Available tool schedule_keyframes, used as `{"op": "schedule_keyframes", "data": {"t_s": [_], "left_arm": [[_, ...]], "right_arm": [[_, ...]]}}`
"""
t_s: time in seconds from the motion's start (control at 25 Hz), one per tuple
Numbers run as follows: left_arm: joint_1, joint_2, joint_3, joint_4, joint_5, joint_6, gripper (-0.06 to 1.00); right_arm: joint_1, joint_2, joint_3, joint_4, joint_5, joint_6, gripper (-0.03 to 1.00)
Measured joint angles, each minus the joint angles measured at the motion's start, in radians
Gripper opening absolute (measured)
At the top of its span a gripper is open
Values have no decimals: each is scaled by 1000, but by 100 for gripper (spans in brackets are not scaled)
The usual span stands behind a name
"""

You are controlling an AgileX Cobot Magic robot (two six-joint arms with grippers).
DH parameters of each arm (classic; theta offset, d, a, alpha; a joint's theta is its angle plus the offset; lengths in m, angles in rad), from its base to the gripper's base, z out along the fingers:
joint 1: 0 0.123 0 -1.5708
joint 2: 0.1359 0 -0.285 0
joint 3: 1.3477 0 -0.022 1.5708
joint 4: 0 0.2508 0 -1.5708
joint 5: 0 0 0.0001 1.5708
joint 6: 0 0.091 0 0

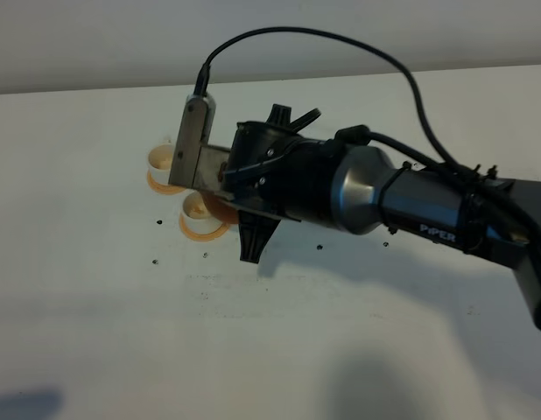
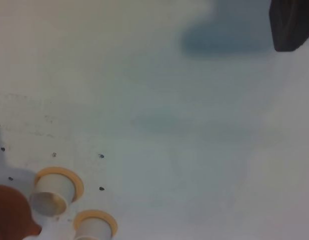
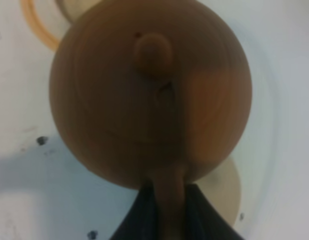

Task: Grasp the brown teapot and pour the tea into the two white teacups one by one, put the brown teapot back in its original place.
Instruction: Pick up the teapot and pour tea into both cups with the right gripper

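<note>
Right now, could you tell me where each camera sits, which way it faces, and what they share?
Exterior high: mounted high, looking down on the table; the right arm reaches in beside the two white teacups.
Left wrist: on the left arm, facing down at the teacups and the brown teapot; only a dark blurred part shows.
Right wrist: straight down on the teapot; right gripper shut on its handle.
Shared: both wrists see the teapot.

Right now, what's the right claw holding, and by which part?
The brown teapot, lifted off the table. The right claw is clamped on its loop handle.
</note>
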Motion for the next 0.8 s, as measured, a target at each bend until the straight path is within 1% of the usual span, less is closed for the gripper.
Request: {"op": "schedule_keyframes", "data": {"t_s": [0.24,0.8], "left_arm": [[0,0,0,0,0,0,29],[0,0,0,0,0,0,29]], "right_arm": [[9,22,0,-20,7,-5,9],[26,26,0,-145,46,-8,9]]}}
